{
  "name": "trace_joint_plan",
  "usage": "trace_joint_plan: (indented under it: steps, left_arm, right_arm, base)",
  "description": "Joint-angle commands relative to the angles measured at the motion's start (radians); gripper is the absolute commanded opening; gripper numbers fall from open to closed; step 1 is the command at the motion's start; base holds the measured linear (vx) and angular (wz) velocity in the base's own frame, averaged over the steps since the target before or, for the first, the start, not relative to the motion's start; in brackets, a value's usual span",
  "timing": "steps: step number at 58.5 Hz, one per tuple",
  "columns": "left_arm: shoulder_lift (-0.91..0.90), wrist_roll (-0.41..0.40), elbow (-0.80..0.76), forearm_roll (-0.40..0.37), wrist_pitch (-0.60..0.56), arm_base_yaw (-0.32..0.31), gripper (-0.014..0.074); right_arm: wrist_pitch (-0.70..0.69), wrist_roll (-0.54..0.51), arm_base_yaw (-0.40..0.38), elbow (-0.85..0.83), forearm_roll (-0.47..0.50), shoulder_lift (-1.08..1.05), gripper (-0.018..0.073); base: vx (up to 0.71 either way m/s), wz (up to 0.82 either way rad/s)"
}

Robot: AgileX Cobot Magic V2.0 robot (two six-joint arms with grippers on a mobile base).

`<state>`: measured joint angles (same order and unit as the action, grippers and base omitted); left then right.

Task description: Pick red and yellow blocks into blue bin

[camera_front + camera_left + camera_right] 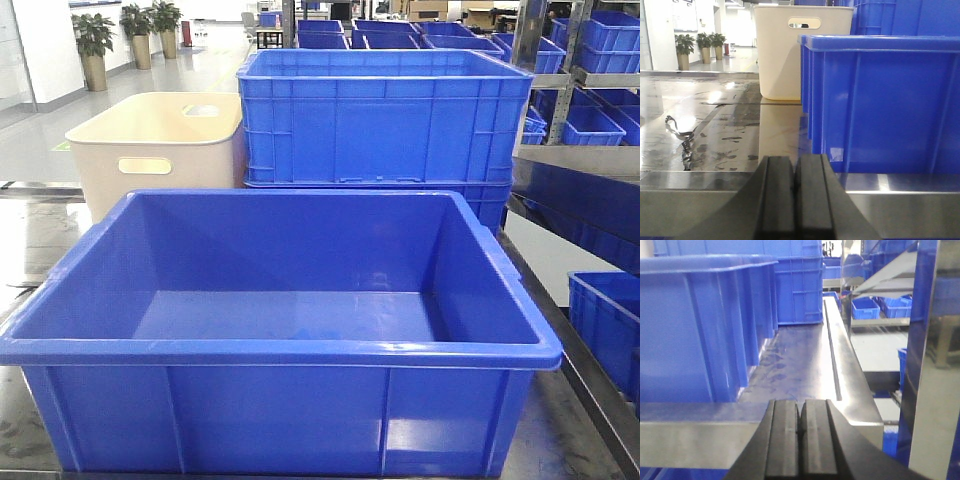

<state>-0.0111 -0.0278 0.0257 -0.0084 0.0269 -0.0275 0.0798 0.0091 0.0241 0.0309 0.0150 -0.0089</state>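
In the front-facing view we see the large blue bin (290, 350) filling the lower half of the frame, its thick rim nearest us and its smooth floor bare. At eleven o'clock behind it stands a beige tub (160, 145) with a handle cut-out, and at one o'clock a taller blue crate (385, 115), just beside the tub. Potted plants (95, 45) line a bright hallway at the far ten o'clock, and shelves of small blue crates (590, 70) fill the two o'clock corner. We cannot find the red or yellow blocks in this view.

In the left wrist view we look along a shiny steel table (705, 130). The left gripper (796, 200) sits at six o'clock, its two black fingers pressed together with nothing between them. The ribbed outer wall of the blue bin rises at three o'clock, and the beige tub stands at twelve o'clock, just beside the bin's corner.

In the right wrist view the right gripper (800, 445) sits at six o'clock, its black fingers likewise pressed together and holding nothing. The bin's ribbed wall fills nine o'clock, with the taller blue crate behind it at twelve o'clock. The steel table runs away between them and its right edge.
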Motion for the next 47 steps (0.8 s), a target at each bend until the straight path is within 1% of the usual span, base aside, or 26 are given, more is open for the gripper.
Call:
trace_joint_plan:
  steps: [1,9,14,18,21,28,37,47]
  left_arm:
    - [-0.017,-0.009,-0.017,-0.005,-0.085,0.001,0.0002]
    - [-0.017,-0.009,-0.017,-0.005,-0.085,0.001,0.0002]
    - [-0.017,-0.009,-0.017,-0.005,-0.085,0.001,0.0002]
    - [-0.017,-0.009,-0.017,-0.005,-0.085,0.001,0.0002]
    - [-0.017,-0.009,-0.017,-0.005,-0.085,0.001,0.0002]
    - [-0.017,-0.009,-0.017,-0.005,-0.085,0.001,0.0002]
    - [-0.017,-0.009,-0.017,-0.005,-0.085,0.001,0.0002]
    - [-0.017,-0.009,-0.017,-0.005,-0.085,0.001,0.0002]
  right_arm:
    - [-0.101,-0.04,-0.012,0.007,0.021,-0.015,-0.0011]
    - [-0.105,-0.009,-0.06,0.007,0.015,-0.015,-0.0011]
    - [-0.111,0.012,-0.06,0.007,-0.015,-0.015,-0.0011]
    - [-0.136,0.053,-0.06,0.007,-0.059,-0.015,-0.0011]
    - [-0.155,0.081,-0.06,0.007,-0.073,-0.015,-0.0011]
    - [-0.164,0.072,-0.06,0.007,-0.087,-0.013,-0.0011]
    - [-0.143,0.063,-0.06,0.007,-0.114,-0.013,-0.0011]
    - [-0.134,0.065,-0.06,0.007,-0.105,-0.013,-0.0011]
  base:
    - [0.0,0.0]
    - [0.0,0.0]
    - [0.0,0.0]
    - [0.0,0.0]
    - [0.0,0.0]
    - [0.0,0.0]
    - [0.0,0.0]
    - [0.0,0.0]
